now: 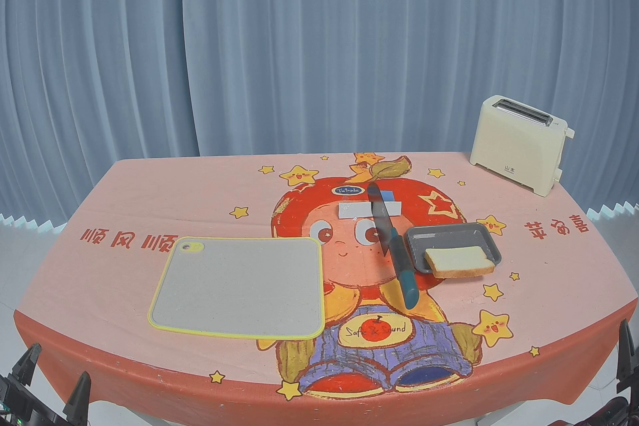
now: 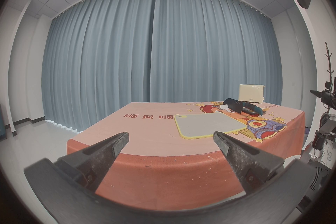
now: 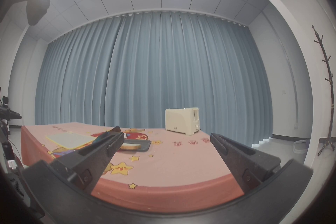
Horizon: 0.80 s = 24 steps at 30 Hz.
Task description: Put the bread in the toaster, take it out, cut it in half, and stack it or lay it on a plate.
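- Jaws are gaping wide on both the left gripper (image 2: 171, 139) and the right gripper (image 3: 166, 137), gripping nothing, each hanging just off the table's (image 1: 133, 194) near edge.
- Bread (image 1: 459, 261) is lying in a grey tray (image 1: 444, 237) toward the table's right edge.
- Toaster (image 1: 519, 144) is standing at the far right corner.
- Knife (image 1: 394, 244) is lying just beside the tray, its blade seemingly resting on a small white block (image 1: 351, 210).
- Cutting board (image 1: 239, 287) is sitting toward the near left.

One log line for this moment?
stage: not started | bread: on tray | toaster: far right | left gripper: open | right gripper: open
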Available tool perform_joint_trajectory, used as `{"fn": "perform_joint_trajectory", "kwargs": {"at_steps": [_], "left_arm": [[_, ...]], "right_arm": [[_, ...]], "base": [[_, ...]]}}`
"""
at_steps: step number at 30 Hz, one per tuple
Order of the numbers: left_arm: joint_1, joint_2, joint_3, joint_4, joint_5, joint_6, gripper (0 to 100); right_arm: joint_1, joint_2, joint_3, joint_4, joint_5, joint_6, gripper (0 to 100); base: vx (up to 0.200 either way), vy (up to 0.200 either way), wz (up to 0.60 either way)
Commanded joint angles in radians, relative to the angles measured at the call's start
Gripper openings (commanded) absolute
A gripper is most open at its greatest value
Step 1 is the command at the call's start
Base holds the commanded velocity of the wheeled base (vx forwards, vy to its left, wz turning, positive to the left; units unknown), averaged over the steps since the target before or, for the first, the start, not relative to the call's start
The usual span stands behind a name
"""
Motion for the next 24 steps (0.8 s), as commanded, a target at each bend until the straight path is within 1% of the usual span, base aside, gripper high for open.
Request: {"fn": "perform_joint_trajectory", "kwargs": {"at_steps": [1,7,11,14,18,20,23,24], "left_arm": [[0.001,0.001,0.018,-0.001,0.000,-0.001,100],[0.000,0.001,0.018,-0.001,0.000,-0.001,100],[0.000,0.001,0.018,-0.001,0.000,-0.001,100],[0.001,0.001,0.018,-0.001,0.000,-0.001,100],[0.000,0.001,0.018,-0.001,0.000,-0.001,100],[0.000,0.001,0.018,-0.001,0.000,-0.001,100],[0.000,0.001,0.018,0.001,0.000,-0.001,100],[0.000,0.001,0.018,0.001,0.000,-0.001,100]], "right_arm": [[0.000,-0.017,0.017,-0.008,-0.003,0.001,100],[0.000,-0.017,0.017,0.030,-0.004,0.003,100],[0.000,-0.017,0.017,0.010,-0.004,-0.003,100],[0.000,-0.017,0.017,0.004,0.005,-0.011,100],[0.000,-0.017,0.010,0.002,0.016,-0.009,100],[0.000,-0.017,0.003,-0.004,0.031,0.001,100],[0.003,-0.017,-0.032,-0.001,0.086,0.009,100],[0.003,-0.017,-0.032,-0.001,0.086,0.009,100]], "base": [[0.000,0.000,0.00],[0.000,0.000,0.00],[0.000,0.000,0.00],[0.000,0.000,0.00],[0.000,0.000,0.00],[0.000,0.000,0.00],[0.000,0.000,0.00],[0.000,0.000,0.00]]}}
